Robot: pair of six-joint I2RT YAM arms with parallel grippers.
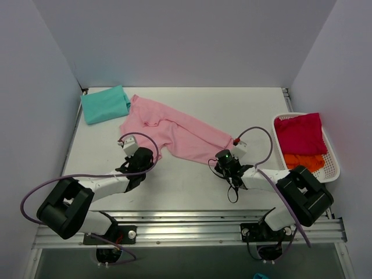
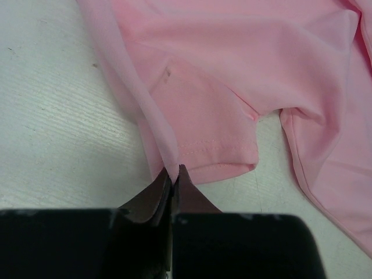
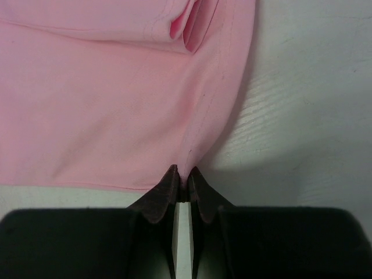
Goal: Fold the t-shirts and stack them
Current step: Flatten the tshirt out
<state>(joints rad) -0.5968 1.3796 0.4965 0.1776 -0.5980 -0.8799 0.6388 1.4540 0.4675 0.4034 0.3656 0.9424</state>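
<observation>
The soft light-pink short-sleeved t-shirt (image 1: 174, 131) lies rumpled on the white bench (image 1: 192, 186), its near edge clamped by the left tool (image 2: 173, 177) and the right tool (image 3: 182, 177). Only thin hem is held; if pulled unevenly, it could be lost, or the fold skewed.

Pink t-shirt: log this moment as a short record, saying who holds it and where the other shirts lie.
pink t-shirt: unfolded, lying rumpled on the table
left gripper: fingers shut on its edge, near a sleeve hem
right gripper: fingers shut on its edge
teal t-shirt: folded, far left corner, beside the pink one
basket: right side, holds the red t-shirt and the orange t-shirt
</observation>
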